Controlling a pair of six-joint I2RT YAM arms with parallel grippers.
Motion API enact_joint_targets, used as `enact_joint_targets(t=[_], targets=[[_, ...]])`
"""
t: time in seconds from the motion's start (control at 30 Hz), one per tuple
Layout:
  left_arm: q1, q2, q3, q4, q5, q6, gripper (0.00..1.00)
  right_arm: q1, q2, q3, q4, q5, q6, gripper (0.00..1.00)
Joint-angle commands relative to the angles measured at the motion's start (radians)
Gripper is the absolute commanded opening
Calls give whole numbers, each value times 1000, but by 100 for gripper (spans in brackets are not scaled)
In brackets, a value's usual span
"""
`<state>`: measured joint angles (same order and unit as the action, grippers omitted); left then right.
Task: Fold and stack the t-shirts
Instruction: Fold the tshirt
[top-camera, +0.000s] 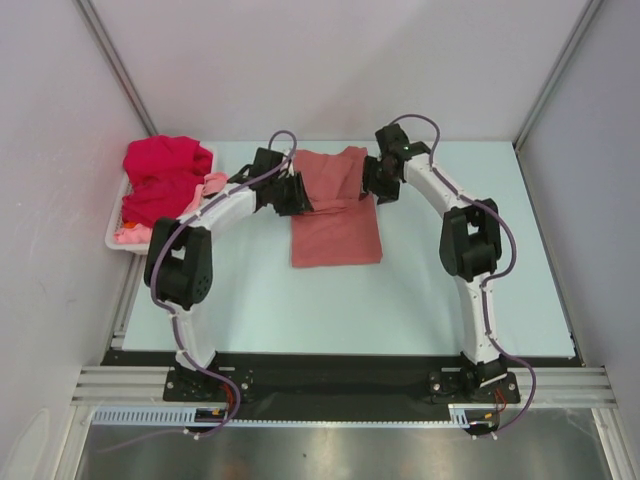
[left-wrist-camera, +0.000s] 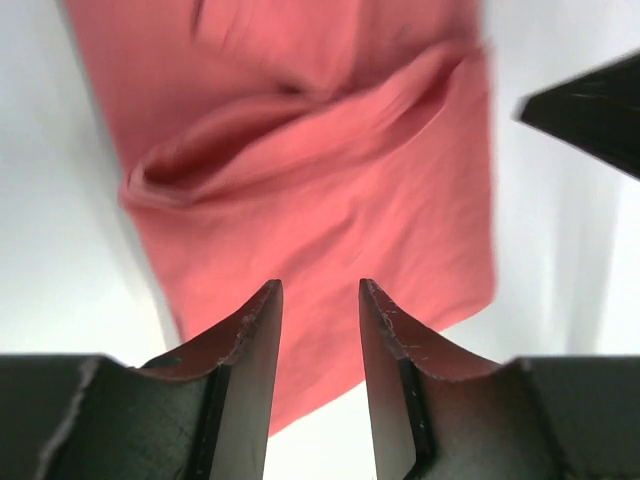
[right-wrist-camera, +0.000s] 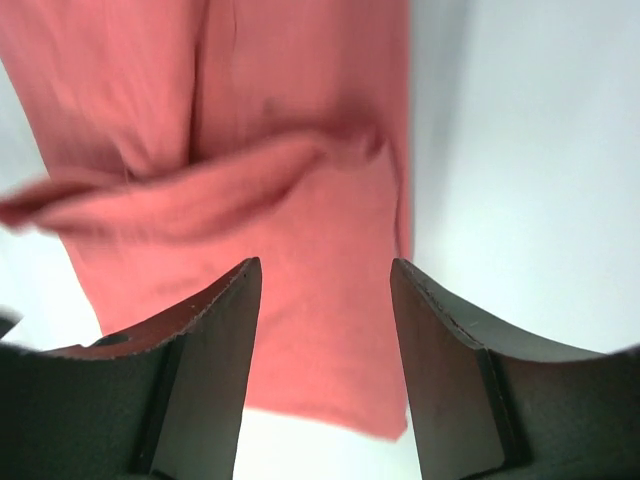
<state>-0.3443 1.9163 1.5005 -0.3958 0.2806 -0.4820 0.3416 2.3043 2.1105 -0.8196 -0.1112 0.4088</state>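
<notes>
The salmon-red t-shirt (top-camera: 337, 232) lies partly folded on the table's middle, with a raised crease across its far part (left-wrist-camera: 300, 130) (right-wrist-camera: 200, 190). My left gripper (top-camera: 296, 196) hovers at the shirt's left edge, and its jaws (left-wrist-camera: 320, 290) stand open above the cloth with nothing between them. At the shirt's right edge my right gripper (top-camera: 379, 184) is also open (right-wrist-camera: 325, 270), holding nothing. A crimson t-shirt (top-camera: 165, 172) and a light pink t-shirt (top-camera: 131, 236) lie heaped in the white basket at the left.
The white plastic basket (top-camera: 112, 236) sits at the table's far left edge. Grey walls enclose the table on three sides. In the left wrist view, the dark tip of the right gripper (left-wrist-camera: 590, 110) shows at the upper right.
</notes>
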Motion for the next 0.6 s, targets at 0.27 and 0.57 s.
enact_joint_targets(t=[0.27,0.57], targets=[[24,64,-17,3,49,62,39,138,-56,-115,85,-12,47,59],[41,222,134,-8,91,51,39,140,138,84,28,-18,58,55]])
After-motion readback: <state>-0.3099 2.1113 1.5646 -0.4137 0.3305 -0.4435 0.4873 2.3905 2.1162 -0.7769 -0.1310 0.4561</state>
